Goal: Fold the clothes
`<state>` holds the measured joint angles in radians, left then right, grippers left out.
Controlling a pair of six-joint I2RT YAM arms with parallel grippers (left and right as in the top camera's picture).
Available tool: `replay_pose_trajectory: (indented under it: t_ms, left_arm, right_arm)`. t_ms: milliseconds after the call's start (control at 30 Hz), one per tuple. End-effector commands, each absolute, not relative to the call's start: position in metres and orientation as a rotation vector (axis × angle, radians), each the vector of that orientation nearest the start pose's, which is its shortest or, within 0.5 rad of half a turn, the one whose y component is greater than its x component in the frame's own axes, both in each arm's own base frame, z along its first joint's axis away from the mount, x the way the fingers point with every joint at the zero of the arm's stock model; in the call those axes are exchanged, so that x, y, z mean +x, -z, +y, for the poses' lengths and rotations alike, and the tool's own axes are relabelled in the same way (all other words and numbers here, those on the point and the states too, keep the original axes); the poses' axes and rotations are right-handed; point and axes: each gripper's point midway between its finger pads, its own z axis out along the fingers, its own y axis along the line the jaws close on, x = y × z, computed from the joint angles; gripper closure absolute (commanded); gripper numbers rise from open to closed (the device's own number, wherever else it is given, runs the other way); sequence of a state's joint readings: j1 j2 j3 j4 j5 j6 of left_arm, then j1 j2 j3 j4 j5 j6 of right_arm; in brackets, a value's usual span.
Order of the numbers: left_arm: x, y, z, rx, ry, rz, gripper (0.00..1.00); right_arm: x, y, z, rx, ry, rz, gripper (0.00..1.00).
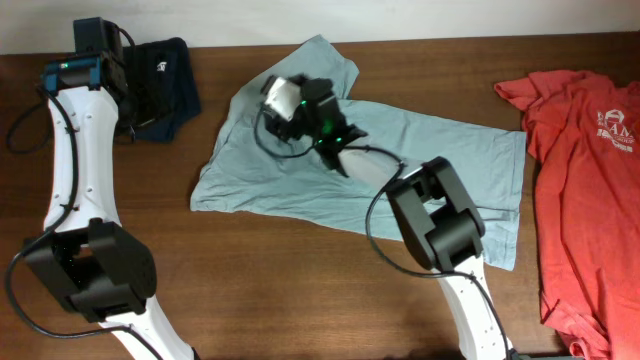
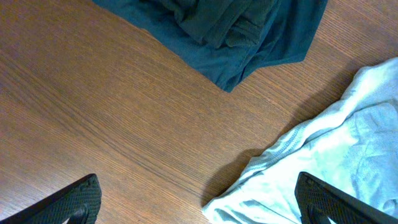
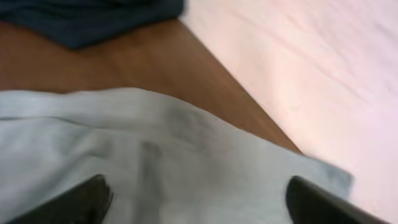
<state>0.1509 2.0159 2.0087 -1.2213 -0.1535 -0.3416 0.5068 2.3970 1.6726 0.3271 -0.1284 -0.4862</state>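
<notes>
Wooden table (image 1: 300, 290); your right gripper (image 3: 208, 202), wide and empty, hangs over the blue-grey shirt (image 1: 450, 150), which stretches back toward its arm.

Soft, even light fills the overhead view, leaving only faint shadows on the brown worktop (image 1: 290, 270). The left wrist view is sharp, its wood grain crisp, with a dark shadow under the edge of the pale blue-grey T-shirt (image 2: 336, 168). The right wrist view is blurred throughout, its upper right washed out to pale pink.
</notes>
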Motion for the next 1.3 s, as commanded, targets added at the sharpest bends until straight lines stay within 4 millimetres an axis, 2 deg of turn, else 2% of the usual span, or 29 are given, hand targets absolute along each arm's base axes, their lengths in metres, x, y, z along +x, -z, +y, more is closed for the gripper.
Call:
replay_pose_trajectory:
  t_ms: [0, 67, 133, 233, 300, 367, 433, 500, 567, 633, 700, 733, 767, 867, 1067, 1267]
  left_arm:
    - [0.453, -0.188, 0.094, -0.711, -0.157, 2.669, 0.01]
    - [0.453, -0.188, 0.094, -0.711, -0.157, 2.669, 0.01]
    - [0.453, -0.188, 0.094, -0.711, -0.157, 2.669, 0.01]
    - [0.453, -0.188, 0.094, -0.711, -0.157, 2.669, 0.01]
    - [0.453, -0.188, 0.094, -0.711, -0.157, 2.669, 0.01]
    - [0.453, -0.188, 0.094, -0.711, -0.157, 2.669, 0.01]
    - [0.453, -0.188, 0.094, -0.711, -0.157, 2.669, 0.01]
    - [0.453, -0.188, 0.094, -0.711, -0.157, 2.669, 0.01]
    - [0.453, -0.188, 0.094, -0.711, -0.157, 2.669, 0.01]
    - [0.453, -0.188, 0.094, -0.711, -0.157, 2.669, 0.01]
    - [0.453, -0.188, 0.094, -0.711, -0.157, 2.669, 0.01]
    - [0.453, -0.188, 0.094, -0.711, -0.157, 2.669, 0.01]
    - [0.453, -0.188, 0.094, -0.711, -0.157, 2.669, 0.01]
    - [0.453, -0.188, 0.094, -0.711, -0.157, 2.669, 0.01]
    - [0.453, -0.188, 0.094, -0.711, -0.157, 2.669, 0.01]
    - [0.453, -0.188, 0.094, -0.711, -0.157, 2.669, 0.01]
  right_arm:
    - [0.581, -0.089, 0.328, -0.87, -0.193, 1.746, 0.01]
    - [0.585, -0.105, 0.317, -0.781, -0.231, 1.779, 0.01]
    - [0.584, -0.129, 0.303, -0.692, -0.275, 1.835, 0.01]
    - [0.57, -0.173, 0.277, -0.636, -0.288, 1.913, 0.01]
    - [0.55, -0.201, 0.261, -0.64, -0.285, 1.968, 0.01]
    - [0.522, -0.222, 0.245, -0.652, -0.276, 2.044, 0.01]
    - [0.487, -0.237, 0.229, -0.671, -0.261, 2.134, 0.01]
    - [0.461, -0.242, 0.213, -0.677, -0.226, 2.215, 0.01]
    - [0.43, -0.237, 0.186, -0.656, -0.159, 2.35, 0.01]
    - [0.41, -0.226, 0.171, -0.607, -0.157, 2.469, 0.01]
    - [0.387, -0.21, 0.151, -0.495, -0.156, 2.63, 0.24]
    - [0.376, -0.202, 0.141, -0.441, -0.149, 2.707, 0.45]
    - [0.366, -0.193, 0.131, -0.385, -0.138, 2.785, 0.61]
    - [0.344, -0.174, 0.111, -0.255, -0.112, 2.931, 0.96]
    - [0.314, -0.119, 0.087, 0.068, -0.071, 3.101, 0.96]
    - [0.293, -0.07, 0.089, 0.1, -0.136, 3.163, 0.96]
